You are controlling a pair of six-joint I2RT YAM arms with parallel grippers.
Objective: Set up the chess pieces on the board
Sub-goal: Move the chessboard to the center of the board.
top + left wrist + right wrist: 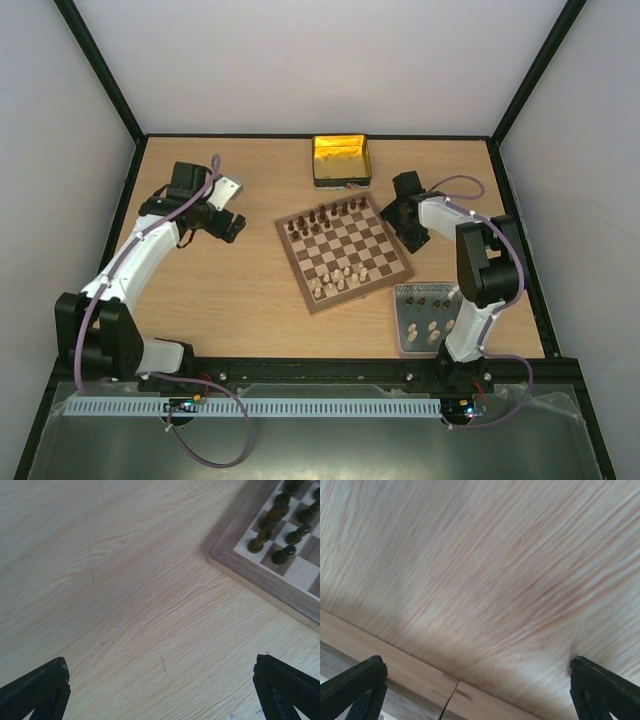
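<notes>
The checkered board lies tilted mid-table. Dark chess pieces stand along its far rows and a few pale pieces near its front edge. More dark and pale pieces sit on the grey tray. My left gripper is open and empty over bare table left of the board; its wrist view shows the board corner with dark pieces. My right gripper is open and empty, low over the table just off the board's right edge; its wrist view shows the board's border.
A shiny yellow-gold tin stands open behind the board. The grey tray sits at the front right next to the right arm's base. Dark frame rails and white walls enclose the table.
</notes>
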